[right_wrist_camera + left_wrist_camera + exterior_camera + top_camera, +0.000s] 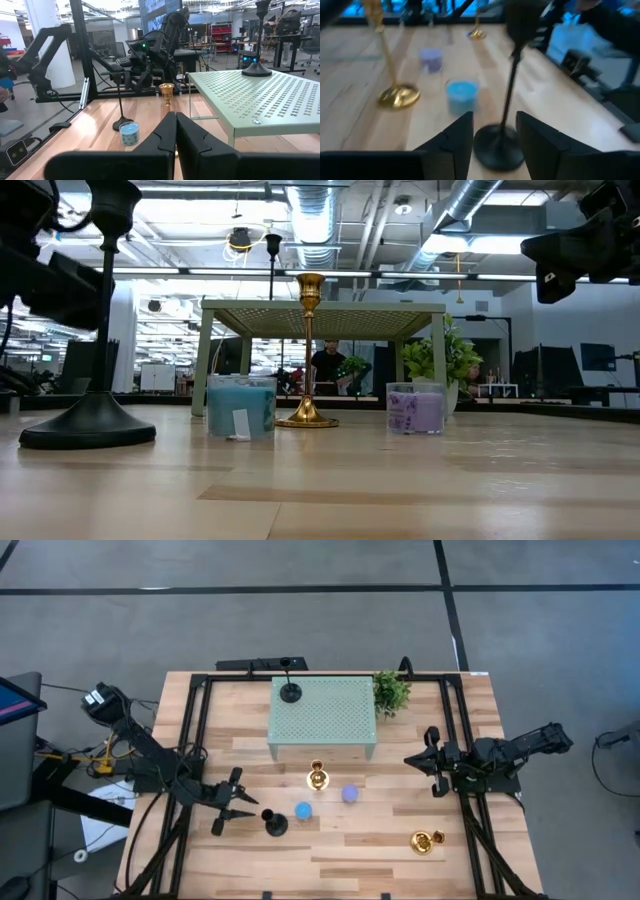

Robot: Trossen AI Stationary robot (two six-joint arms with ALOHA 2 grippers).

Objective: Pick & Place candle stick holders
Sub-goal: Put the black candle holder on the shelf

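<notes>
While the right pincer (432, 762) waits pressed together, the spread left pincer (238, 806) is just short of a black holder (274, 824)

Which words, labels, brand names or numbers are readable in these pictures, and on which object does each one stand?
None can be read.
White label on the blue candle jar: too small to read.
Pale markings on the purple candle jar: too blurred to read.
Screens and signs in the room behind the table: too far off to read.
Black candle stick holder just beyond the left claw fingers: no writing shows.
</notes>
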